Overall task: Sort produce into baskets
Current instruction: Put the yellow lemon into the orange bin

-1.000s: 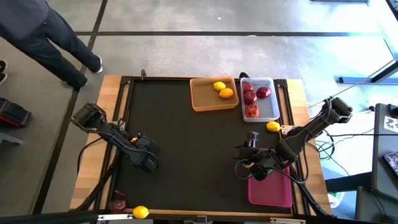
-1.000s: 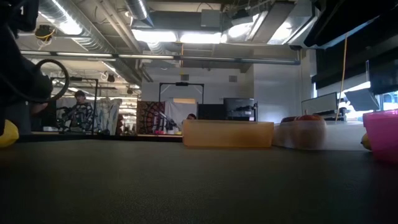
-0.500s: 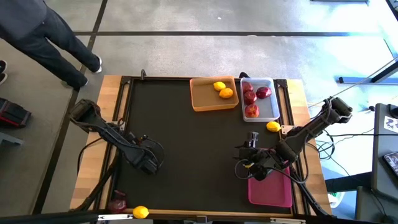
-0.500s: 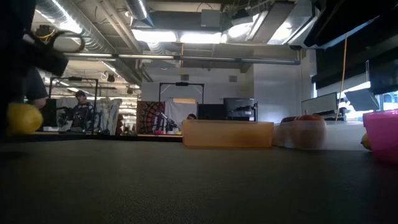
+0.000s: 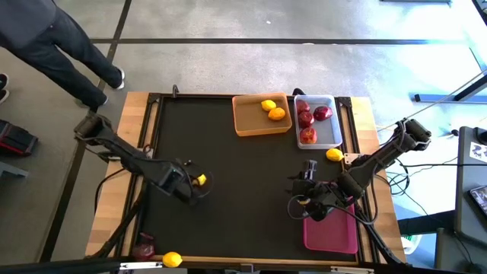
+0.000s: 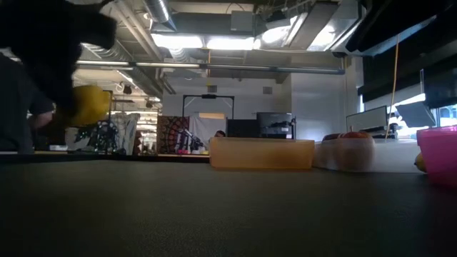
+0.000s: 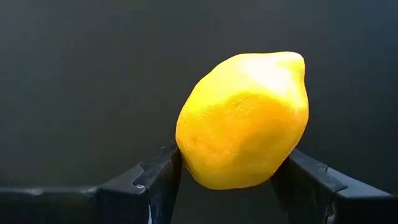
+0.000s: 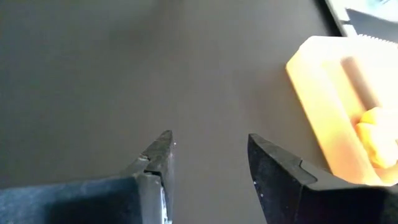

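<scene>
My left gripper (image 5: 192, 187) is shut on a yellow lemon (image 5: 200, 180) over the left middle of the black mat; the lemon also shows in the left wrist view (image 7: 244, 121) and the low view (image 6: 89, 105). My right gripper (image 5: 298, 202) is open and empty beside the pink basket (image 5: 335, 236), its fingers apart in the right wrist view (image 8: 208, 155). The orange basket (image 5: 237, 122) at the far edge holds a lemon (image 5: 268, 105) and an orange citrus (image 5: 277, 114). The white basket (image 5: 335, 135) beside it holds red apples (image 5: 306, 119). My left gripper pinches the lemon's two opposite sides (image 7: 186, 152) between its two fingers (image 7: 158, 180), near the lemon's end toward the wrist. The fingers slant down from the table's left. The lemon is lifted clear of the mat.
A loose lemon (image 5: 334, 154) lies on the wooden rim by the white basket. Another lemon (image 5: 172, 259) and a dark purple piece (image 5: 143, 247) lie at the near left corner. A person (image 5: 46, 46) stands beyond the far left corner.
My left gripper has gone up and toward the table's right edge with the lemon. The lemon has been lifted clear of the mat and now shows from above past the gripper. My right arm has kept still.
</scene>
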### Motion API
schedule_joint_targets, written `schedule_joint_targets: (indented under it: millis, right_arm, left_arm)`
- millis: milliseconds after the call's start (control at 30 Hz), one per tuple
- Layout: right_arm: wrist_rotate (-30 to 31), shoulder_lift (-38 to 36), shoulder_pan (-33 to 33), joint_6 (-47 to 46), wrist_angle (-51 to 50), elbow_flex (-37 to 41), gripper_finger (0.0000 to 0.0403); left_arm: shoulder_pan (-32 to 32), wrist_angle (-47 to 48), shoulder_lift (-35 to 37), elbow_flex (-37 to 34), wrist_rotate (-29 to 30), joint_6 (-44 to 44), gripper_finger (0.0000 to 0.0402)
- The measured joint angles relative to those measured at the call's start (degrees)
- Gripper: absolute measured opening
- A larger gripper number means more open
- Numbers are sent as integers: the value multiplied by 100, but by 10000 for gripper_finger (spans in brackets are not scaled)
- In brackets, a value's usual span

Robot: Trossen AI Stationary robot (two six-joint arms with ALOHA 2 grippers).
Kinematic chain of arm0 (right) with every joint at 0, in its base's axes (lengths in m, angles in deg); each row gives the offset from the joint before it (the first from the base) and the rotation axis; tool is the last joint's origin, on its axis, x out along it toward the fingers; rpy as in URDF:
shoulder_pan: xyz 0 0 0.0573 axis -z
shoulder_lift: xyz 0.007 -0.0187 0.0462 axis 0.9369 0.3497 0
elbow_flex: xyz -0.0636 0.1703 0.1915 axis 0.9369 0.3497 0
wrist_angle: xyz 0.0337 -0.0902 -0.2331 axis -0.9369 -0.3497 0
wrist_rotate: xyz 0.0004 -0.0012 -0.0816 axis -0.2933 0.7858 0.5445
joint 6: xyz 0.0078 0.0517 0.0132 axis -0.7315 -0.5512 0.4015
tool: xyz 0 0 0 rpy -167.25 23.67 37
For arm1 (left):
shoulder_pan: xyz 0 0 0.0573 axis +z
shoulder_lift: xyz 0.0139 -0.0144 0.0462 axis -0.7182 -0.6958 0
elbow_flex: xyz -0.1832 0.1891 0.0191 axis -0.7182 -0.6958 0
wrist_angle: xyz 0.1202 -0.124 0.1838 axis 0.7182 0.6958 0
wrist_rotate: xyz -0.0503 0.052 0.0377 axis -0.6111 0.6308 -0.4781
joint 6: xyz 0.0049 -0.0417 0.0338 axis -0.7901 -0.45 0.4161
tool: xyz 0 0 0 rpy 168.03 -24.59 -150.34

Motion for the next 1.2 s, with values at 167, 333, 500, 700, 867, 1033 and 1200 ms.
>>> schedule_joint_targets:
  millis: [167,333,500,700,867,1033,1200]
  right_arm:
    - [196,0,0,-50,59,0,156]
    - [280,-3,45,104,438,189,156]
    - [221,-2,122,106,610,406,156]
    - [215,-2,125,87,698,483,156]
    - [233,-2,125,129,696,483,156]
    - [287,-2,125,236,696,482,156]
    - [287,-2,125,234,698,483,156]
  left_arm:
    - [495,-822,77,2,38,964,217]
    - [1080,-1766,80,2,37,1811,217]
    - [1705,-2528,80,2,-105,2479,217]
    - [2461,-3079,80,14,-572,3042,217]
    - [3036,-3021,69,252,-670,3495,217]
    - [3650,-3001,66,606,-688,4082,217]
    - [4319,-3024,62,877,-667,4497,217]
